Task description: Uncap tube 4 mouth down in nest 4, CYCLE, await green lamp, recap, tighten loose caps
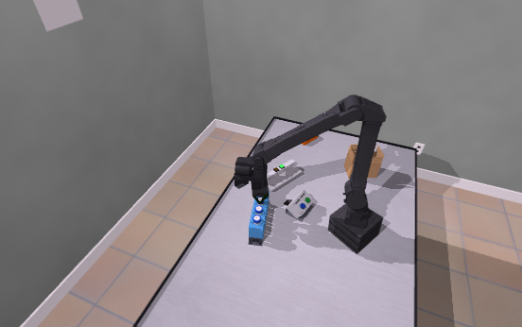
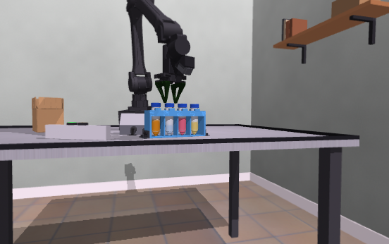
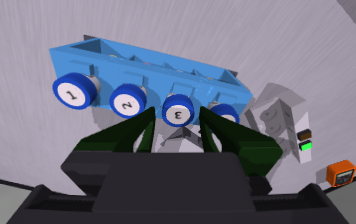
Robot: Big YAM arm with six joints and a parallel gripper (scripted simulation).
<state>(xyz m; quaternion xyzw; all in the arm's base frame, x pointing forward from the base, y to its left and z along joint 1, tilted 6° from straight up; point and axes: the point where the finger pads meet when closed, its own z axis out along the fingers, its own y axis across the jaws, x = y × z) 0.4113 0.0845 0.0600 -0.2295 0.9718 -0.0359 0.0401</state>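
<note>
Hovering with the dark green end effector (image 1: 260, 198) (image 2: 170, 102) (image 3: 177, 111) standing half-wide, just above the round blue-and-white cap marked 3 (image 1: 260, 200) (image 2: 169, 106) (image 3: 178, 111), over the blue rack (image 1: 256, 232) (image 2: 175, 113) (image 3: 75, 61).

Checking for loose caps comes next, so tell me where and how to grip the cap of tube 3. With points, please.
Grip the blue rim of the tube 3 cap (image 2: 169, 105) (image 3: 178, 111) from straight above, one finger on each side. The cap is round, upright and stands proud of the blue rack (image 2: 175, 113) (image 3: 150, 68). Neighbouring caps sit close along the row, so closing along the row would probably be tighter.
</note>
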